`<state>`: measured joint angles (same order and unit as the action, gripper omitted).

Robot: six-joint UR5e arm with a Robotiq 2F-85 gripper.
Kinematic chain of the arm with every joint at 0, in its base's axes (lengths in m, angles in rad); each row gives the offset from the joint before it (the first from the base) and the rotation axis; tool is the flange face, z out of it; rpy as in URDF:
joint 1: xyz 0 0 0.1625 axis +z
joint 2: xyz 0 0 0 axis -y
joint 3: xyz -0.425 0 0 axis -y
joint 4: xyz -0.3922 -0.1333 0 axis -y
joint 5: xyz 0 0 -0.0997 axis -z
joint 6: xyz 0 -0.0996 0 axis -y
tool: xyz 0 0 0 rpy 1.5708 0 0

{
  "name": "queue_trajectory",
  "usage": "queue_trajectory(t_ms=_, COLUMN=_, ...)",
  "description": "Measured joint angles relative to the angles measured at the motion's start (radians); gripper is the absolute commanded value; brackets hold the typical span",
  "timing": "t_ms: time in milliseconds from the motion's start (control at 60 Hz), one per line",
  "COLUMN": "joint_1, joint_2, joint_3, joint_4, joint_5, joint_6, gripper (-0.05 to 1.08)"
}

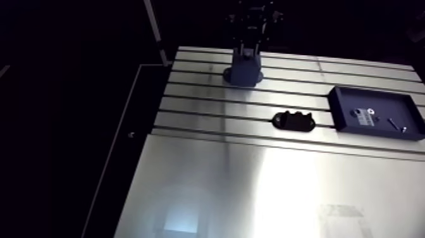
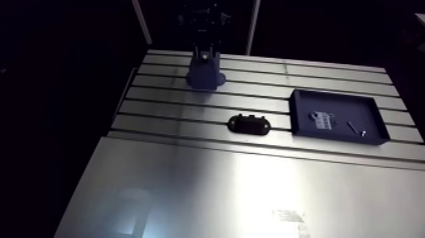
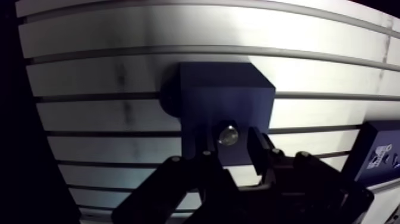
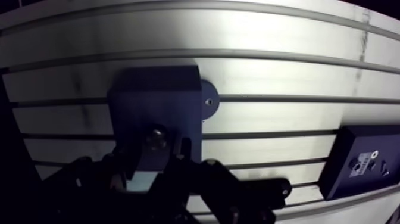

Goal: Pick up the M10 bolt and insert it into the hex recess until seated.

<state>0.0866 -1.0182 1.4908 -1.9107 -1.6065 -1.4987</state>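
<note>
My jaws are hanging released, parted on either side of the M10 bolt (image 3: pixel 228 134) and not touching it. The bolt's gleaming head is showing in the top face of the dark blue block (image 3: pixel 226 89) just under me. The block is sitting on the slotted bench (image 3: pixel 107 119). Well apart, a dark blue tray (image 3: pixel 370 146) is holding small parts, with a black oval piece (image 1: pixel 294 120) lying near it.

The desk (image 1: pixel 209 183) is bare brushed metal, smooth, with a soft sheen that flares into bright glare. The blue block (image 3: pixel 226 95) looks like matt plastic. The bolt (image 3: pixel 228 134) is polished metal and catches a highlight. The dark-blue tray (image 2: pixel 341 107) is matt. The small black piece (image 2: pixel 249 124) looks like slightly glossy plastic.
</note>
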Motion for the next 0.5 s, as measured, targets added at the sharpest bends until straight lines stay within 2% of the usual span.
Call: queue_trajectory(t_ms=500, joint_1=-0.001, joint_2=-0.002, joint_3=0.001, joint_4=-0.002, joint_5=0.014, joint_6=-0.006, gripper=0.58)
